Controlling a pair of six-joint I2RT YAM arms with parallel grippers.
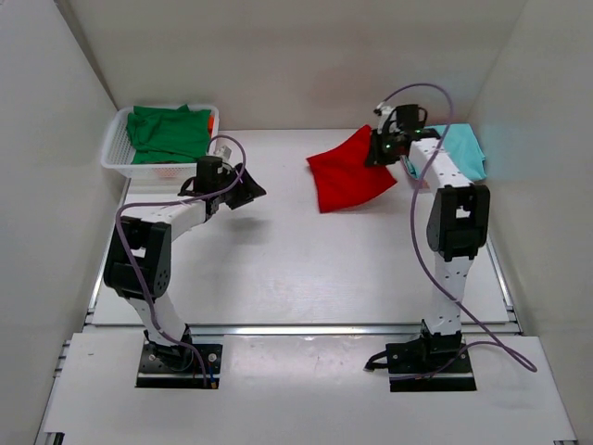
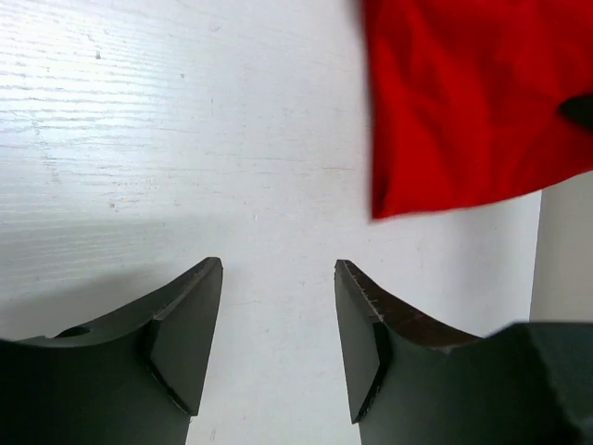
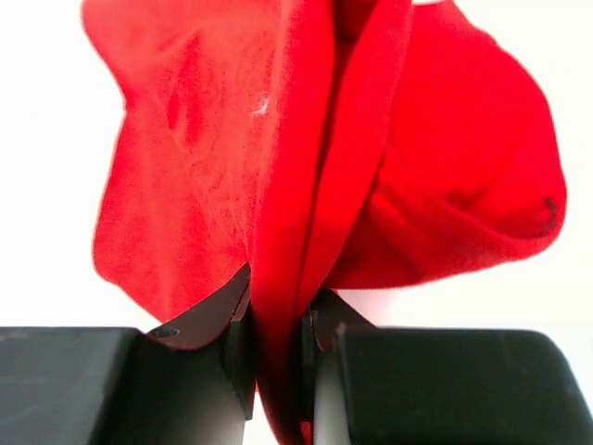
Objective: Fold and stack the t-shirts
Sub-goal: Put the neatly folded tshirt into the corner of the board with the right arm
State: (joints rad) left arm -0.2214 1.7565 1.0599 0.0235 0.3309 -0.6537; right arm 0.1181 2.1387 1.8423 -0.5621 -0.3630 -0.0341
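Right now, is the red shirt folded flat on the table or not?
Not flat on the table: folded, but lifted. The red shirt shows loose uneven pleats, and the right gripper is shut on a ridge of its cloth.

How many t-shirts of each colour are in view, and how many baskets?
Red t-shirt: 1
Teal t-shirt: 1
Green t-shirt: 1, in the basket
White mesh basket: 1
Total: 4
An orange bit beside the green one is too hidden to count.
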